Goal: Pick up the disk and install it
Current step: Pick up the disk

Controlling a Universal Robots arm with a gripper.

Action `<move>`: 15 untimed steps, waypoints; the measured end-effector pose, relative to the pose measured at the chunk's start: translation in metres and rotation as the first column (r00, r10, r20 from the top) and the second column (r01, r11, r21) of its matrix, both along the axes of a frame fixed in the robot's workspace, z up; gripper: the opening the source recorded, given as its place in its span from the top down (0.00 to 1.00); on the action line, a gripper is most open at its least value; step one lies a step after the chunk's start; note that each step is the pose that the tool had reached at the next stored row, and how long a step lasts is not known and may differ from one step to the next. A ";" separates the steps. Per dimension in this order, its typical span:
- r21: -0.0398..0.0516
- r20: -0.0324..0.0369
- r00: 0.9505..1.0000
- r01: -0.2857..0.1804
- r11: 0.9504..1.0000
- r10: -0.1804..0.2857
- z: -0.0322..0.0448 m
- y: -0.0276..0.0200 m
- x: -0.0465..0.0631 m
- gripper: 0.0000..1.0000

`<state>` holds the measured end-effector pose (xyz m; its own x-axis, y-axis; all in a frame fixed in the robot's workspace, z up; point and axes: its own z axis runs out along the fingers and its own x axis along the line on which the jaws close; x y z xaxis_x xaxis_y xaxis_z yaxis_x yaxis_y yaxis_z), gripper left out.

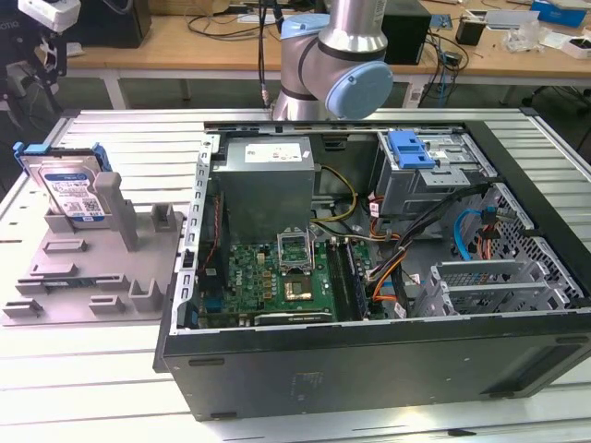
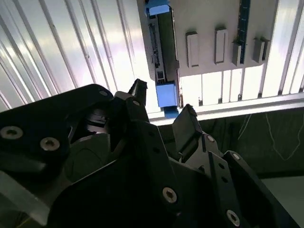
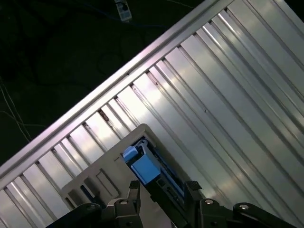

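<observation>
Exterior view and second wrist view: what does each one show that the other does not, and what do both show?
The exterior view adds the open computer case with its blue latch, and the arm behind the case. The second wrist view adds the gripper, fingers apart and empty, aimed toward the disk, which is seen edge-on there. Both show the disk propped on the fixture plate, and the ribbed table under them.
</observation>
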<state>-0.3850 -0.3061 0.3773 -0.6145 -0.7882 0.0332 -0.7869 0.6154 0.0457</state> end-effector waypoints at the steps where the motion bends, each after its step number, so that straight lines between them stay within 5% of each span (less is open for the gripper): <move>1: 0.000 0.000 1.000 -0.019 1.000 0.019 0.0000 0.0000 0.000 0.50; 8: 0.000 0.000 0.989 -0.151 0.989 0.151 -0.0004 0.0000 0.000 0.50; 11: 0.000 0.000 0.975 -0.222 0.975 0.222 -0.0010 0.0000 0.000 0.50; 15: 0.000 0.000 0.949 -0.316 0.949 0.316 -0.0018 0.0000 0.000 0.50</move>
